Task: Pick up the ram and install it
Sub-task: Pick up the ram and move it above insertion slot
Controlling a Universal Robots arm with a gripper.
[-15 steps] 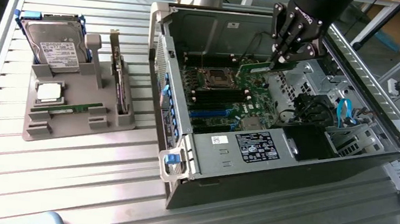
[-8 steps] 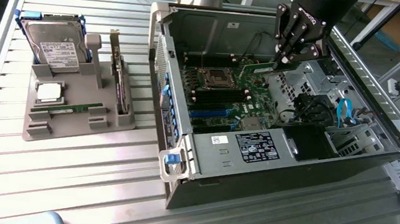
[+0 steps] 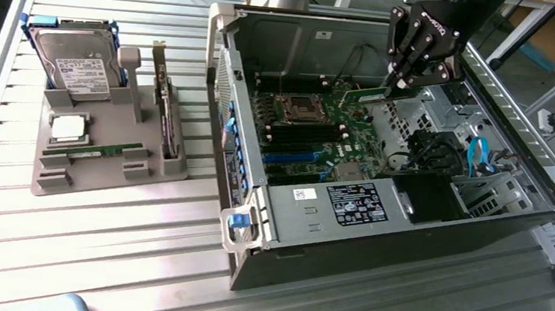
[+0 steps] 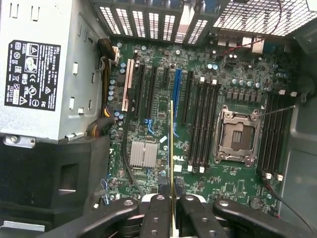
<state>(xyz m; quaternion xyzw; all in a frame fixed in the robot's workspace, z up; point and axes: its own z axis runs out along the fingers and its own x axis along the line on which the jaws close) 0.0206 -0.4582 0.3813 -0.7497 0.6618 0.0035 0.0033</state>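
Observation:
My gripper [image 3: 401,83] hangs inside the open computer case [image 3: 242,220], shut on the ram [image 3: 369,96], a slim green stick that juts from the fingers above the motherboard [image 3: 343,150]. In the wrist view the ram [image 4: 172,148] shows edge-on between the two black fingers [image 4: 157,215], and my gripper [image 4: 172,206] holds it over the board just beside the blue slot [image 4: 177,94], on the side away from the black memory slots [image 4: 203,124]. The stick is clear of the board. A second stick like it [image 3: 92,150] lies on the grey stand [image 3: 104,178].
The grey stand at the exterior view's left also carries a hard drive [image 3: 80,63], a silver CPU chip [image 3: 69,128] and an upright expansion card [image 3: 165,115]. Inside the case are the CPU socket [image 4: 237,136], a heatsink [image 4: 143,153] and the power supply [image 4: 39,74].

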